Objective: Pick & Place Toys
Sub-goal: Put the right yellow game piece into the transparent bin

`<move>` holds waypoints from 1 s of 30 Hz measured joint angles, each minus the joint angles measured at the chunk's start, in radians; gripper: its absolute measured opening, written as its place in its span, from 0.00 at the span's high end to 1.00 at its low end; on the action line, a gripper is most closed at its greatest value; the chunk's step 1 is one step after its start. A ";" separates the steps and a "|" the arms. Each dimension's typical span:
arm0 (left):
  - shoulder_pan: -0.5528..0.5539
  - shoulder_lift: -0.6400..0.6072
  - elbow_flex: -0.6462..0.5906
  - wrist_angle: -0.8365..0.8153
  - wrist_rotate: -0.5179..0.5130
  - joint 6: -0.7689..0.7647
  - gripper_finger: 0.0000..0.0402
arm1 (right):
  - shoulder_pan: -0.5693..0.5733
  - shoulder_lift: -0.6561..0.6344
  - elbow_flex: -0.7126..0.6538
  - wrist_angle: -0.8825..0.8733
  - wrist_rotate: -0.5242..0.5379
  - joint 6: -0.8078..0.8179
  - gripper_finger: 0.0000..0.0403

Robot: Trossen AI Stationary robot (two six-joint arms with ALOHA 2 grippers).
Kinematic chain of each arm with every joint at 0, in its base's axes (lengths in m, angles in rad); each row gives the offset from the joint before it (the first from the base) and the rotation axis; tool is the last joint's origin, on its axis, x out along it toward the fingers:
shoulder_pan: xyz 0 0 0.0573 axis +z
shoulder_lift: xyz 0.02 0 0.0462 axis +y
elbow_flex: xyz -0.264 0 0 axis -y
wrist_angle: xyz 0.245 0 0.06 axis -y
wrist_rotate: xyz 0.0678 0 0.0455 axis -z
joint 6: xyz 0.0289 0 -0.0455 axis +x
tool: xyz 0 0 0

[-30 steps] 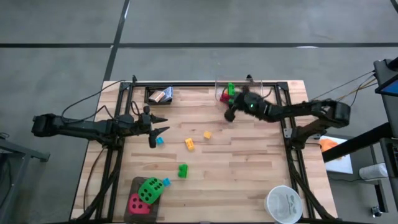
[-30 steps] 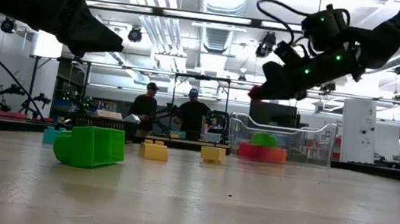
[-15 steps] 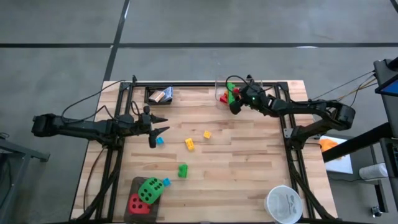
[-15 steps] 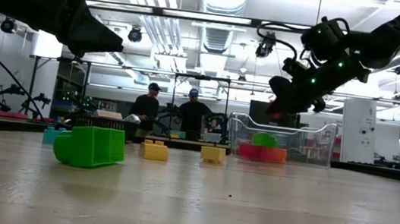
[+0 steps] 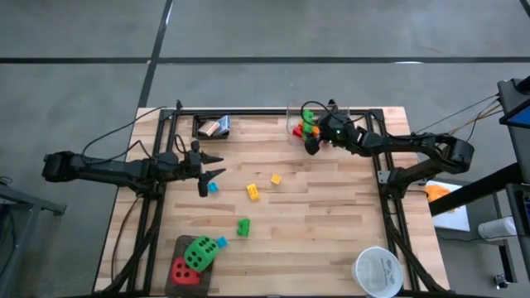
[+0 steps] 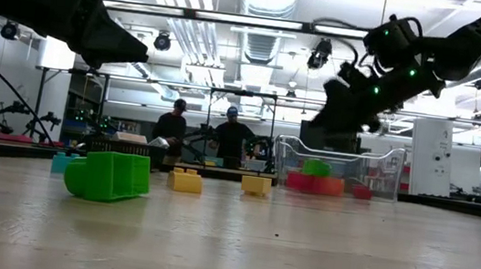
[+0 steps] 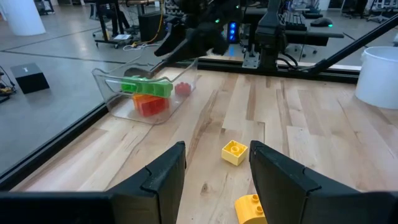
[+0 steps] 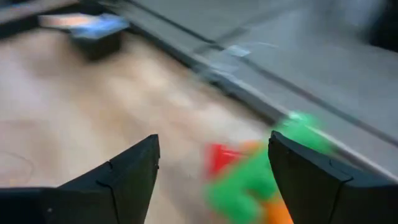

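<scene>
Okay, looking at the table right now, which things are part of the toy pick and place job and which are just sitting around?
Job:
green brick
yellow bricks
blue brick
green die
red die
bricks already in the clear tub

Lying about:
clear tub
white bowl
card packs

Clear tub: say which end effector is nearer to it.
Right. The right end effector hangs over the clear tub; the left end effector hovers far across the table.

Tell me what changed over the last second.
The right pincer opened above the clear tub, letting go of a small red brick that now lies inside. The left pincer and the loose bricks stayed put.
</scene>
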 joint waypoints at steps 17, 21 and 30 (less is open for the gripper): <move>0.000 0.000 0.000 0.000 0.000 0.000 0.56 | 0.413 0.198 0.114 -0.031 -0.138 -0.120 0.27; 0.000 0.000 0.000 0.000 0.000 0.000 0.56 | 0.414 0.313 0.184 -0.059 -0.133 -0.125 0.27; 0.000 0.000 0.000 -0.005 0.000 0.000 0.56 | 0.414 0.541 0.365 -0.231 -0.143 -0.127 0.27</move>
